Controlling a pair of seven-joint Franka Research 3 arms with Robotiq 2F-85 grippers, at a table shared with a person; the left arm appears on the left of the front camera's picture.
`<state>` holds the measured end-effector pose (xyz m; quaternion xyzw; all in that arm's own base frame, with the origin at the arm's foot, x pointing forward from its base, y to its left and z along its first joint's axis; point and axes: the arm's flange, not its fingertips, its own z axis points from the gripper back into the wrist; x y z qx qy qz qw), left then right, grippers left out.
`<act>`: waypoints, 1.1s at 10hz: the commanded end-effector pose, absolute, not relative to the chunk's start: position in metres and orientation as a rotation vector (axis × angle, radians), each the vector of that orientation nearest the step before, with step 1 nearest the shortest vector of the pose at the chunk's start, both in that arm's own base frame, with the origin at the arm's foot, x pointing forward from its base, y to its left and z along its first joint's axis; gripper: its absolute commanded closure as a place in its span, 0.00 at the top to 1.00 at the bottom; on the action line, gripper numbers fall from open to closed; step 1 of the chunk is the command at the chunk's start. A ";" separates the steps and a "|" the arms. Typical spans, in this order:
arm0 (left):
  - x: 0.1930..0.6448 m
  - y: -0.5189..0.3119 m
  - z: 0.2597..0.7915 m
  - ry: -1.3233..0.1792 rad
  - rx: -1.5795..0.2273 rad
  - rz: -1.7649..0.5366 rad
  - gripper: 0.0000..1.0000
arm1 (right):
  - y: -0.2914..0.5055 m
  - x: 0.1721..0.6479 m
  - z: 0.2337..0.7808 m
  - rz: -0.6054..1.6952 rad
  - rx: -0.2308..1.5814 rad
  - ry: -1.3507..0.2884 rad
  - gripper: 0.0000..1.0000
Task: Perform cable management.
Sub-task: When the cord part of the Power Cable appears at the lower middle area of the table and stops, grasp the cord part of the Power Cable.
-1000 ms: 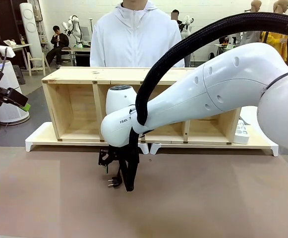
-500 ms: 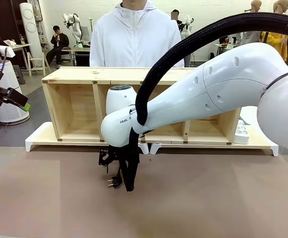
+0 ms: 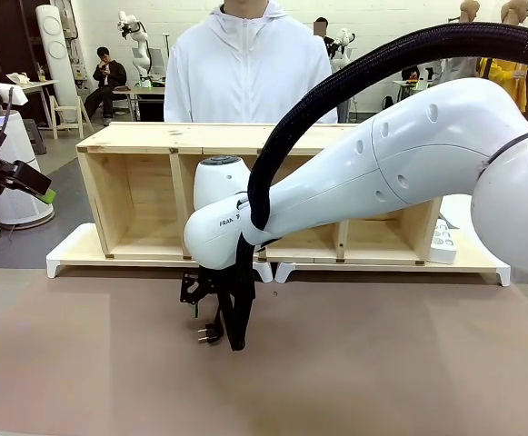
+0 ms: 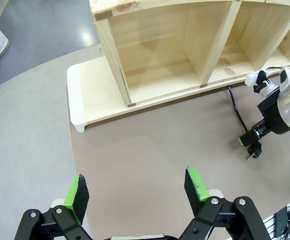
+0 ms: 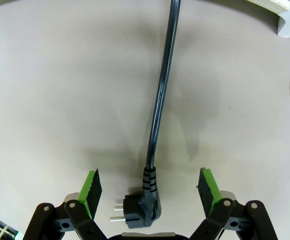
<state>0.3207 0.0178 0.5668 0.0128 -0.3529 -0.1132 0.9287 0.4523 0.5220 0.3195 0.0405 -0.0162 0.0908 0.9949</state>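
Note:
The cable (image 5: 162, 95) is a thin black cord lying on the brown table, running from the shelf side down to its pronged plug (image 5: 140, 205). My right gripper (image 5: 149, 187) is open and points down over the plug, one green pad on either side and neither touching it. From the front, the plug (image 3: 211, 334) lies just under the right gripper (image 3: 204, 309), which has reached across the middle. My left gripper (image 4: 135, 189) is open, holds nothing and hovers high at the table's left (image 3: 38, 189). From there the cable (image 4: 237, 107) and plug (image 4: 253, 150) show far off.
A long wooden shelf unit (image 3: 200, 138) with open compartments stands on white boards (image 3: 73, 254) across the far half of the table. A white power strip (image 3: 443, 241) lies at its right end. A person in a white jacket (image 3: 250, 73) stands behind it. The brown table surface (image 3: 382, 363) lies bare in front.

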 end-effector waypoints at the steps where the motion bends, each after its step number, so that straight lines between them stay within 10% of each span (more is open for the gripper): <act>1: 0.322 0.018 0.566 -0.730 0.026 -0.231 1.00 | 0.527 0.448 0.322 0.165 0.082 -0.033 1.00; 11: 0.322 0.018 0.566 -0.730 0.026 -0.231 1.00 | 0.527 0.446 0.307 0.064 0.021 0.029 1.00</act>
